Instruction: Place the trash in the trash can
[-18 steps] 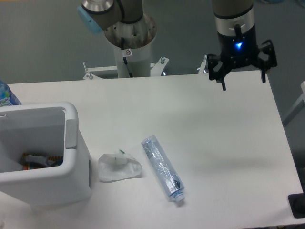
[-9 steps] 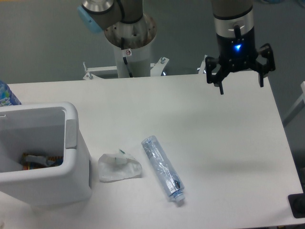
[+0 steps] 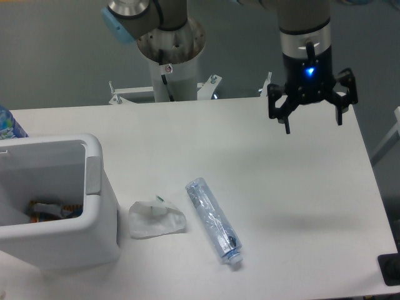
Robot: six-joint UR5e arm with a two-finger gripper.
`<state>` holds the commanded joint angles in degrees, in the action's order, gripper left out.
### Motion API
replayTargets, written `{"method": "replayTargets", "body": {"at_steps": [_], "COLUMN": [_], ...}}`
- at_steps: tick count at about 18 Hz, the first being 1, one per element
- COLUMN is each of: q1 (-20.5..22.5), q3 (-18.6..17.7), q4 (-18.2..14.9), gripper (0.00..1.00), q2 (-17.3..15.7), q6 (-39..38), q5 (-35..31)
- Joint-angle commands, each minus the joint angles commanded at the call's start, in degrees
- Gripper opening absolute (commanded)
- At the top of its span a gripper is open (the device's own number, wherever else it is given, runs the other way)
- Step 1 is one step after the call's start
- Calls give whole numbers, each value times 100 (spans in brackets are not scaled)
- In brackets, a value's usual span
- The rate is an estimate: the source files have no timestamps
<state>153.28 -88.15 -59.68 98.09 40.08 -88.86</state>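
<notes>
A crumpled whitish translucent wrapper (image 3: 156, 219) lies on the white table just right of the trash can (image 3: 94, 187), a boxy white bin at the left with some items inside. A flattened clear bluish bottle (image 3: 214, 219) lies to the right of the wrapper, its small cap toward the front. My gripper (image 3: 313, 123) hangs above the table's far right part, well away from both pieces. Its black fingers are spread wide and hold nothing.
The arm's base column (image 3: 170, 56) stands behind the table's far edge. A blue-patterned object (image 3: 9, 125) shows at the left edge behind the bin. A dark object (image 3: 390, 269) sits at the front right corner.
My gripper has moved slightly left and lower toward the table, still open. The wrapper, bottle and bin have not moved.
</notes>
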Motion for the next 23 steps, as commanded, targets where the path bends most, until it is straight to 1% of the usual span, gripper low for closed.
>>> {"method": "replayTargets", "body": {"at_steps": [1,2,4,6,8,10,11,12,14,15,17,18,20,21,22,23], "q1": [-26,-140,-316,-395,-430,-562,-641,-711,-756,-799,-887,-949,-1133,-1290,-1457,-1572], "q3": [-53,-97,-263,-483,-685,-835,-905,-958,-1055,-1064,-1081,-1151,-1248,-1292,-1353,-1415], "q4": [9,18,9,35,149,193,194,194,193,194,194,194,211,246,368,569], "gripper": [100,100,100,100,100,100,100,100,100,100,100,100,100,100,100,100], "q2": [0,0,18,35,114,167,176,202,333,395,404,404,430,518,588,685], "q6": [35,192,797,1325,1800,2029,2265,2677,3241,3348,3454,3498,3472,3455,3446,3419], "q5": [0,0,44,297,588,633,642,642,650,685,860,948,1080,1081,1081,1081]}}
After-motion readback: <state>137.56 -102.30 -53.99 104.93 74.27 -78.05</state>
